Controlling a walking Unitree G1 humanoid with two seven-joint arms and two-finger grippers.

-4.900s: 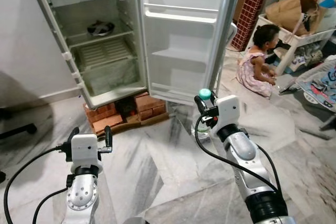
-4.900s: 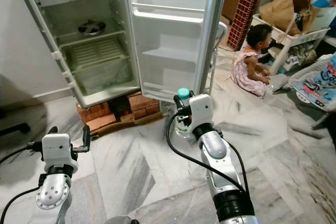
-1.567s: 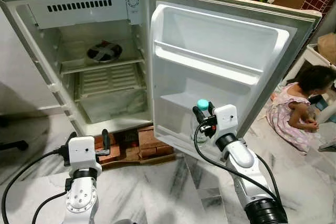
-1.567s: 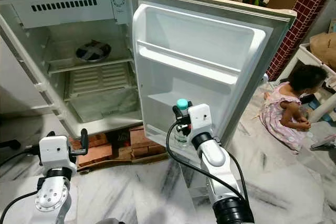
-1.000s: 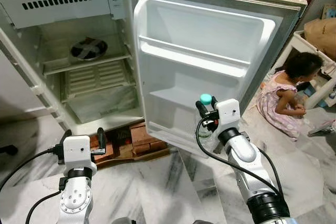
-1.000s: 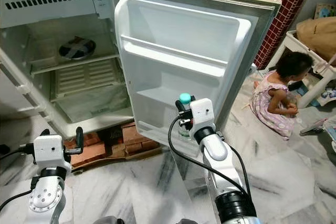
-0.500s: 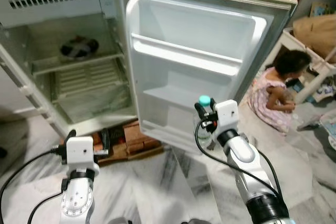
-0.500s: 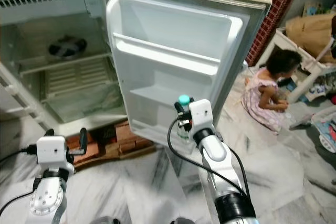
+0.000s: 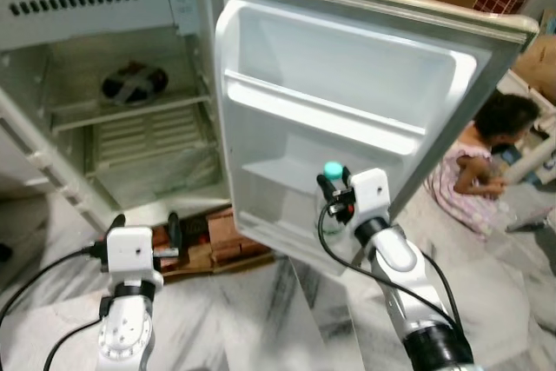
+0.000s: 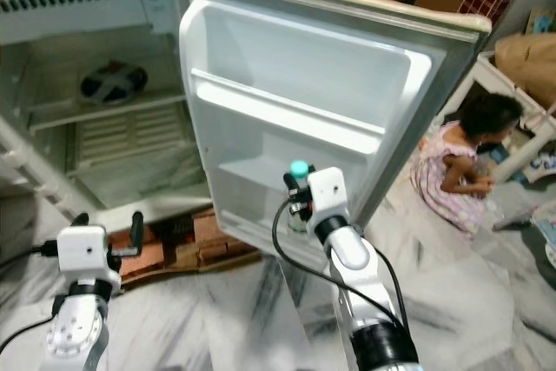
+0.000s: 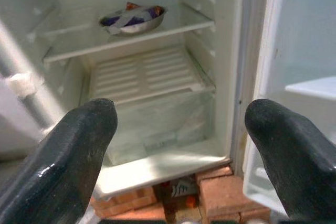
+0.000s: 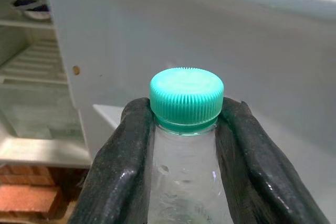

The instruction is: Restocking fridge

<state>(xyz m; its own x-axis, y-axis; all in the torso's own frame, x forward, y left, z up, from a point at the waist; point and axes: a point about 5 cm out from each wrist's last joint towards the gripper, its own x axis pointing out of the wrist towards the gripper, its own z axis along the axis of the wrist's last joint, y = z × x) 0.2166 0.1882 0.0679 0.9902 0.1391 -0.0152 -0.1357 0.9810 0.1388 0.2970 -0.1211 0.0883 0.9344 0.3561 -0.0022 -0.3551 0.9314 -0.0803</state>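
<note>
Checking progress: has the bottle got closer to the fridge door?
Yes. The bottle in the right pincer has moved across to in front of the door's lower shelf.

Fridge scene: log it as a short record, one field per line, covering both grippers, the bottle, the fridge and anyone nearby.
right gripper: shut on the bottle's neck, held in front of the open door
bottle: clear, teal cap, upright
left gripper: open, holding nothing, low before the fridge
fridge door: swung open, shelves bare
fridge: standing on bricks
bowl: on upper shelf inside
person: sitting on the floor to the robot's right
</note>
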